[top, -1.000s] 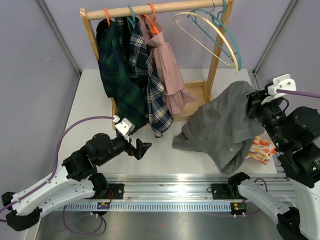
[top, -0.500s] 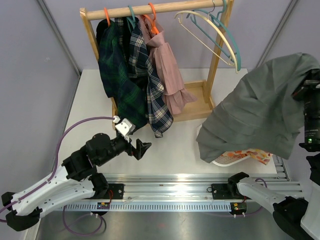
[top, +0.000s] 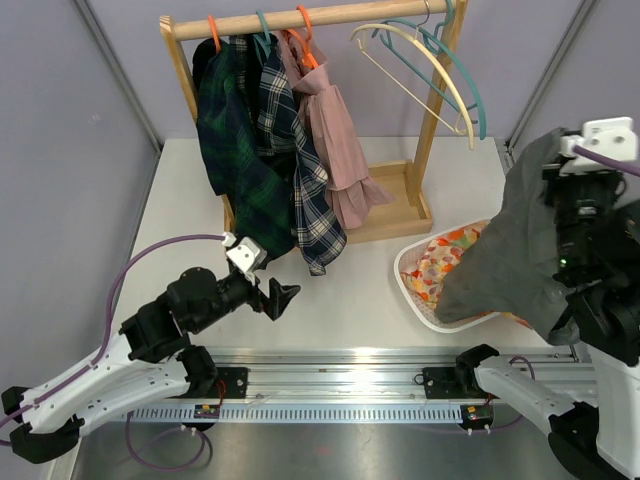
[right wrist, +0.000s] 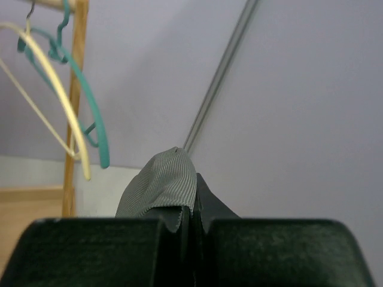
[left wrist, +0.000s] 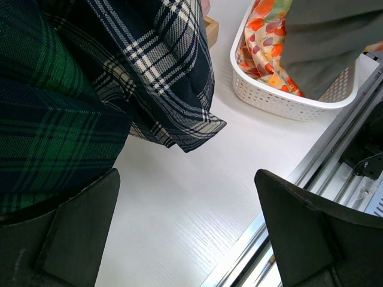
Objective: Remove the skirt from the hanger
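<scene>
My right gripper (top: 562,178) is shut on the grey skirt (top: 510,255) and holds it high at the right, its lower part hanging over the white basket (top: 410,285). In the right wrist view the ribbed grey cloth (right wrist: 161,185) is pinched between my closed fingers (right wrist: 192,218). Two bare hangers, cream (top: 425,68) and teal (top: 462,80), hang at the rail's right end. My left gripper (top: 285,297) is open and empty, well above the table in front of the plaid clothes. In the left wrist view my fingers (left wrist: 311,227) stand wide apart.
A wooden rack (top: 300,18) at the back holds dark plaid garments (top: 255,150) and a pink one (top: 335,140) on hangers. The basket holds orange floral cloth (top: 445,255). A metal rail (top: 340,365) runs along the table's near edge.
My right gripper has carried the grey skirt up, then down and left over the basket. The basket with floral cloth has come into view. The left arm has barely moved.
</scene>
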### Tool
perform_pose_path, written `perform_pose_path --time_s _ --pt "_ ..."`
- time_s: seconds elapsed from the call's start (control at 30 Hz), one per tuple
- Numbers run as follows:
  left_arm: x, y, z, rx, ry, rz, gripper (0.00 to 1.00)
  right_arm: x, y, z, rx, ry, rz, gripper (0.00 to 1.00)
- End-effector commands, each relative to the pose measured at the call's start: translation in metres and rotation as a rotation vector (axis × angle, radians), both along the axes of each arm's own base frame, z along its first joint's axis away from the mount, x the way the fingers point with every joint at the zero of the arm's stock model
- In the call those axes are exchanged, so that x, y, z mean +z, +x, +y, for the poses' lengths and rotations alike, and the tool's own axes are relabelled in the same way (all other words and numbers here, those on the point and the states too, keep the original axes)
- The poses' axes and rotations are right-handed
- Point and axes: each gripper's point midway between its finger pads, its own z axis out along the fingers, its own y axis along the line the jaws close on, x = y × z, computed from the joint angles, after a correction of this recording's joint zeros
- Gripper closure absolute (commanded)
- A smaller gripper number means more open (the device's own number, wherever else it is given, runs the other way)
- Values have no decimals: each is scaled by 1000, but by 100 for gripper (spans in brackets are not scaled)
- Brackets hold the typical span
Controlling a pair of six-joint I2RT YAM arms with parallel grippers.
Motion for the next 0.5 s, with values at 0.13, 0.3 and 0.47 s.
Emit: perform_pose_path --time_s 0.13,0.3,0.47 --pt "28 -2 7 18 -61 -32 1 -71 46 42 130 35 191 100" --pt "30 -4 8 26 -81 -16 1 -135 54 43 113 4 329 100" --pt "30 -5 9 27 -96 -11 1 -208 53 41 131 -36 515 100"
